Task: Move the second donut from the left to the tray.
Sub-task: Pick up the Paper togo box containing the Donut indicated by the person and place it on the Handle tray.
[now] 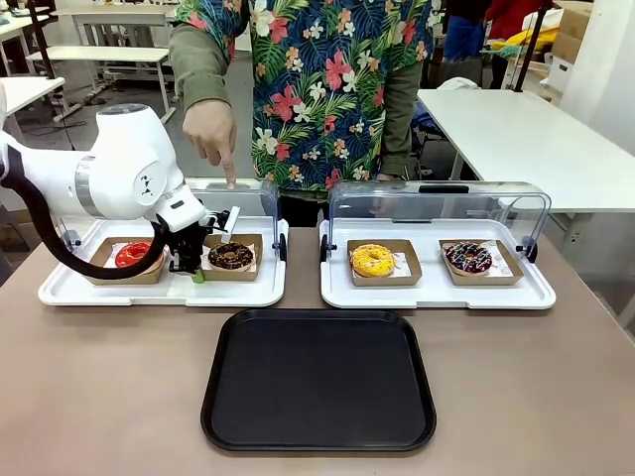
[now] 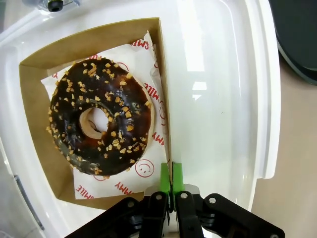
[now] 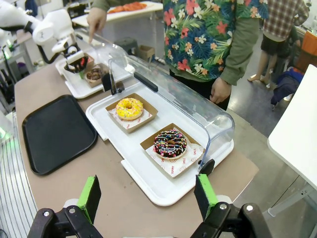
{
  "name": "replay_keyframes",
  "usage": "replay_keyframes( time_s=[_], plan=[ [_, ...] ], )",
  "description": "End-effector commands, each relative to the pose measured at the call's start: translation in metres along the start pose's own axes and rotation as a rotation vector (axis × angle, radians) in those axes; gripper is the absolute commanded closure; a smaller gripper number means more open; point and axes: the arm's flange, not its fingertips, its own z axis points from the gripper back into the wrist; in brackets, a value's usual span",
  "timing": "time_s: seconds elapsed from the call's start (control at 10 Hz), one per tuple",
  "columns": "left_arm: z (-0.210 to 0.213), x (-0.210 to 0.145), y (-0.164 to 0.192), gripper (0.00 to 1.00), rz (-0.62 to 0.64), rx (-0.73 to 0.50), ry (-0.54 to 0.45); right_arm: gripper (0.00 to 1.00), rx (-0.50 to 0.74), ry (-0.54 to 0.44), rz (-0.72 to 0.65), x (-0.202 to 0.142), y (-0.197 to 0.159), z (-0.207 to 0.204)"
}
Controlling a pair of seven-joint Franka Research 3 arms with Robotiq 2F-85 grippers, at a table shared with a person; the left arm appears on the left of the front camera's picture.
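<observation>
Left wrist view shows the left hand (image 2: 171,174) pinching — apparently — the holder (image 2: 163,89) wall beside the donut (image 2: 99,116).

paper liner (image 2: 148,74) under chocolate donut (image 2: 99,116) | red print "SMILE", repeated | possibly "YUMMY", partly hidden

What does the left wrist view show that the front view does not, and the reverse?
Left wrist view alone: the left tool is shut on the cardboard holder's wall, green pads pressed together, and red print shows on the paper under the chocolate donut.

Front view alone: the person's hand points down near that donut; the red donut, yellow donut and sprinkled donut sit in their holders.

Both: the chocolate donut, its white tray and the black tray.
</observation>
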Motion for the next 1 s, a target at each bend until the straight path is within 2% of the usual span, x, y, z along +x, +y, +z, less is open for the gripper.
replay_keyframes(
  time_s=[0.0, 0.8, 0.9],
  plan=[
    [-0.005, -0.001, 0.004, 1.00, -0.026, -0.017, 0.022, 0.00, -0.003, -0.032, 0.026, 0.002, -0.003, 0.000],
    [0.000, 0.001, 0.003, 0.98, -0.009, 0.003, 0.003, 0.00, -0.003, -0.032, 0.026, 0.002, -0.003, 0.000],
    [0.013, 0.005, -0.005, 0.98, 0.036, 0.029, 0.027, 0.00, -0.003, -0.032, 0.026, 0.002, -0.003, 0.000]
  ],
)
